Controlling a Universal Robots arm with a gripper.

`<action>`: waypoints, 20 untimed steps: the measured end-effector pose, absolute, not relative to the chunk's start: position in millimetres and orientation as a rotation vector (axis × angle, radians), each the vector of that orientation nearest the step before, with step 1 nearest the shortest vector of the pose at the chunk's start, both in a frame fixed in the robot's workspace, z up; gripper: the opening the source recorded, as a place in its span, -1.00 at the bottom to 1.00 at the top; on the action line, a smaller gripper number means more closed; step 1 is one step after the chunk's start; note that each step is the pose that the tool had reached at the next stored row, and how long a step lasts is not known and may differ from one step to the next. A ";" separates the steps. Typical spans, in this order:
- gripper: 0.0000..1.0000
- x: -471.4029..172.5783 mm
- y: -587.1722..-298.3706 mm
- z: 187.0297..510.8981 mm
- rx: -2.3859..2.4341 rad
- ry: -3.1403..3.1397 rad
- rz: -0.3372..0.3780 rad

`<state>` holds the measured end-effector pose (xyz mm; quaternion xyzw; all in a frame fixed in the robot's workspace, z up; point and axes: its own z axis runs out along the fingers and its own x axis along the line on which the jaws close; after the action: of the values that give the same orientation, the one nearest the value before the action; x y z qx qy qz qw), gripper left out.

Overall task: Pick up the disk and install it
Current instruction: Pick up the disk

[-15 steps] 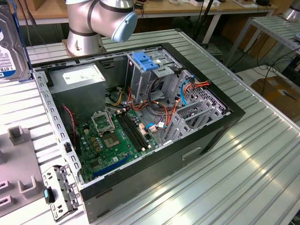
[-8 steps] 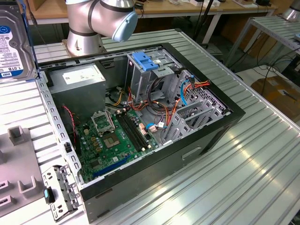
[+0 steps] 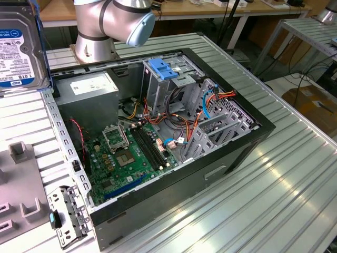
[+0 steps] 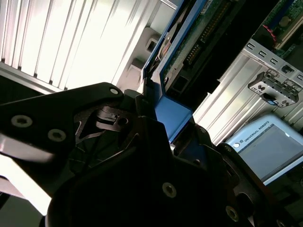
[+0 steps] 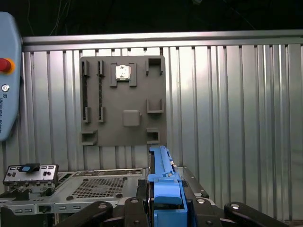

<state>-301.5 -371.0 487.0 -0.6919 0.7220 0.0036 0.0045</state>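
The disk (image 3: 21, 45) hangs in the air at the exterior view's upper left, above the table beside the open computer case (image 3: 174, 179); its white-and-blue label faces the camera and a blue side rail runs down its edge. In the first wrist view the disk's blue rail (image 5: 163, 182) stands edge-on between the black fingers of my gripper (image 5: 165, 210), which is shut on it. The second wrist view has the disk's green circuit board (image 4: 208, 28) and blue rail (image 4: 173, 111) sticking out of the gripper (image 4: 163, 130). The metal drive cage (image 3: 163, 74) with a blue plastic top sits inside the case.
Inside the case lie a grey power-supply box (image 3: 92, 84), a green motherboard (image 3: 131, 153) and bundles of coloured cables (image 3: 210, 100). A grey fixture plate (image 5: 123, 99) lies on the ribbed metal table (image 3: 274, 200). A teach pendant (image 5: 7, 75) rests by the table edge. The arm's base (image 3: 100, 31) stands behind the case.
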 end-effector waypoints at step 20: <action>-0.26 -278.8 -386.4 486.9 -2.167 2.262 0.011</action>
<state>-278.8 -386.4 486.9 -0.6919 0.7220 0.0035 0.0045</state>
